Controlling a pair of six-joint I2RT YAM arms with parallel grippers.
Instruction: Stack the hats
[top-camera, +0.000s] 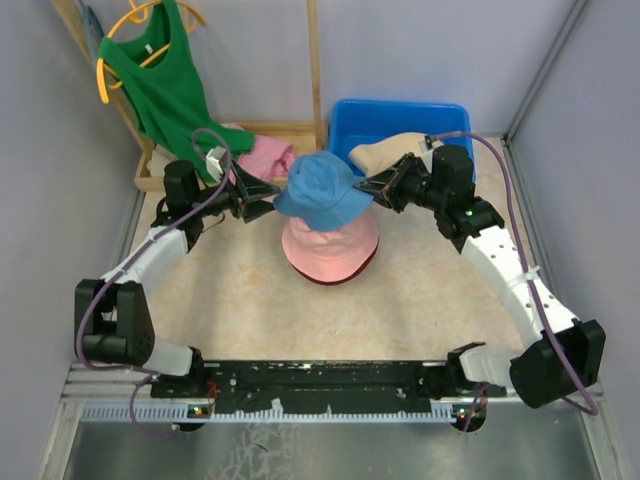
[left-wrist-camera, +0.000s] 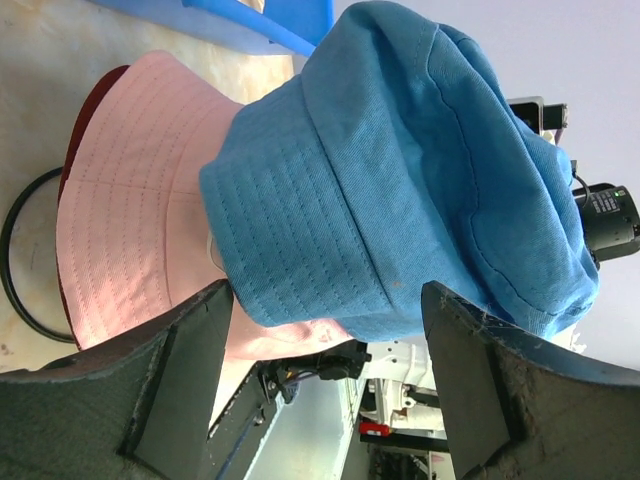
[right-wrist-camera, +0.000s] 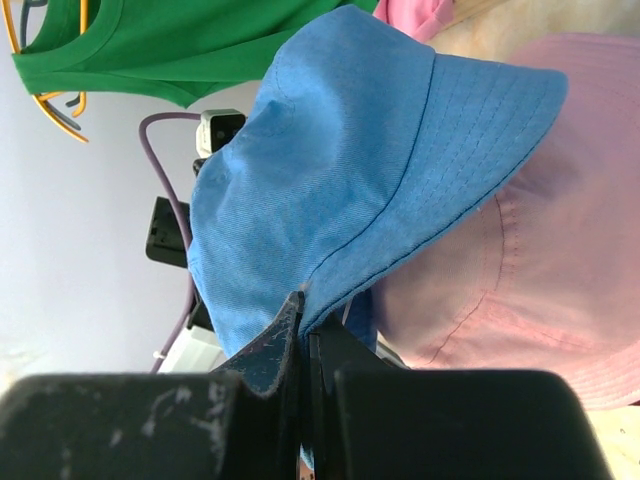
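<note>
A: Progress?

B: About halfway, by my read. The pink hat (top-camera: 330, 245) sits on the dark red hat (left-wrist-camera: 85, 115) mid-table, and only the red brim shows under it. So two are stacked.

A: Third one?

B: The blue hat (top-camera: 322, 188) is in the air right over that pile, tilted and not set down. In the left wrist view its brim overlaps the pink crown, but I can't tell if they touch.

A: And the fourth?

B: The beige hat (top-camera: 385, 153) is in the blue bin (top-camera: 345, 115) at the back, partly hidden by the right arm. Nothing is holding it. So what's left is to lower the blue one onto the pink, then fetch the beige one and put it on top.

A: Right gripper (right-wrist-camera: 303, 315)?

B: Clamped on the blue hat's brim. The jaws are pressed together with the fabric edge pinched between them, clear in its own wrist view. It carries the hat from the right side.

A: Left gripper (left-wrist-camera: 328, 300)?

B: Jaws spread wide, gripping nothing. The blue hat's brim hangs between and beyond them. I see a gap on each side, so I'd say there's no contact, though the far edge is hard to read. From the top view it sits just beside the hat's left brim.

A: Anything on the table (top-camera: 420, 300) besides the pile?

B: No other hats there.
</note>
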